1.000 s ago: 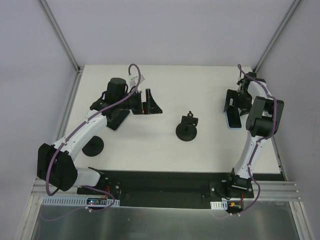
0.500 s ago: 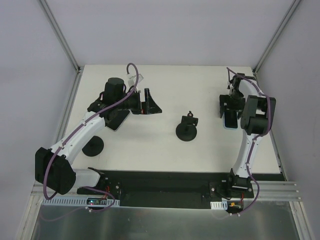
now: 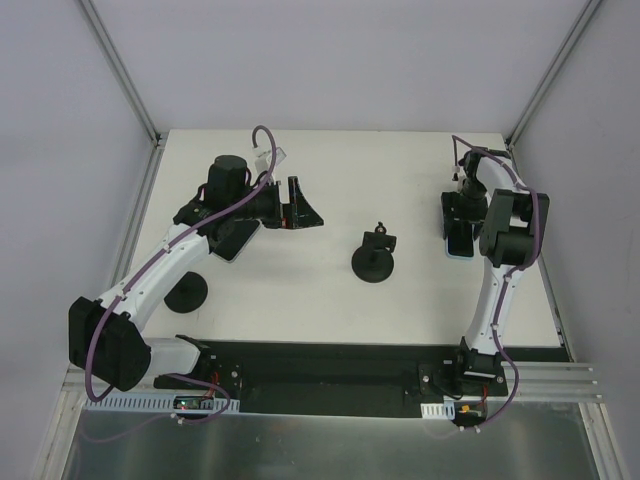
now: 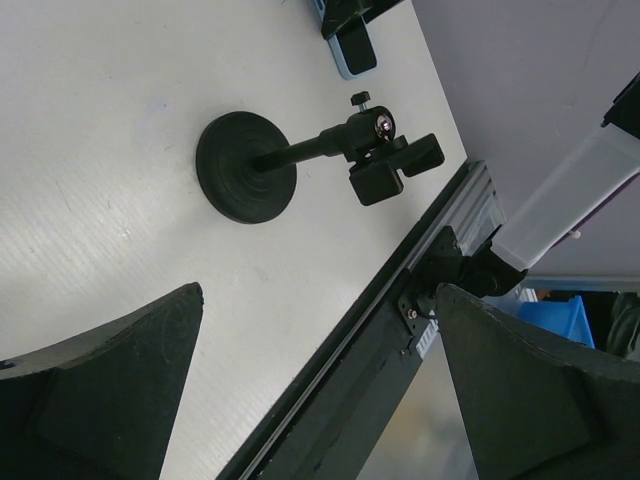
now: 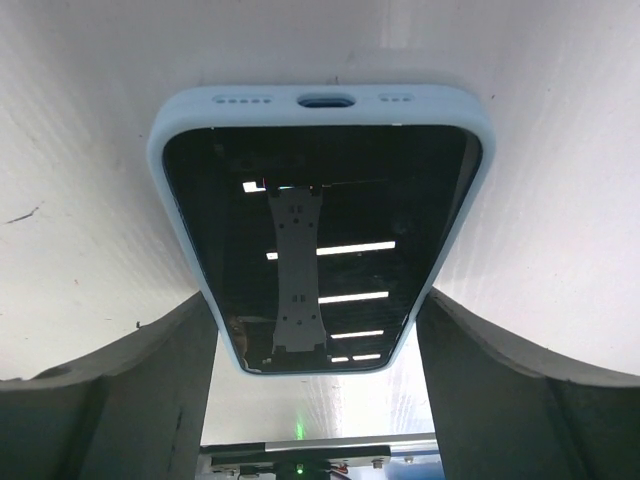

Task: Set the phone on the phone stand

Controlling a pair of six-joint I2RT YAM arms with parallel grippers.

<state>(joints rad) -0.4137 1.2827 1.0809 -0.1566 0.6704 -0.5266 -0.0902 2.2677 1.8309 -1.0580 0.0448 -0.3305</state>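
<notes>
- Left arm: elbow low at the near-left corner, forearm slanting up toward the far left, wrist turned so the left hand (image 3: pixel 306 206) points right, across the desk (image 3: pixel 400 170).
- Left hand: black wedge fingers (image 4: pixel 110 390) spread wide, nothing between them. Its wrist view looks along the desk at the phone stand.
- Right arm: rises from its base, elbow high, folded over so the right hand (image 5: pixel 318 300) points straight down at the right side of the desk.
- Right hand: fingers flank the long edges of the light-blue-cased phone (image 5: pixel 320 150), close against the case. They are clamped on it.
- That phone: flat, glossy screen up, soft rounded case, port end toward the wrist. Long axis runs near-to-far.
- The phone (image 3: pixel 237 244): dark face, thin pale rim, flat on the desk at far left, under the left forearm. Mostly covered, so I cannot tell its long axis.
- The phone stand (image 3: pixel 374 262): matte black, round disc base, thin upright post, clamp cradle on top. Mid-desk, between the arms, well apart from both phones.
- Black disc (image 3: pixel 186 292) sits beside the left forearm.
- Desk surface: white, matte, finely ribbed.
</notes>
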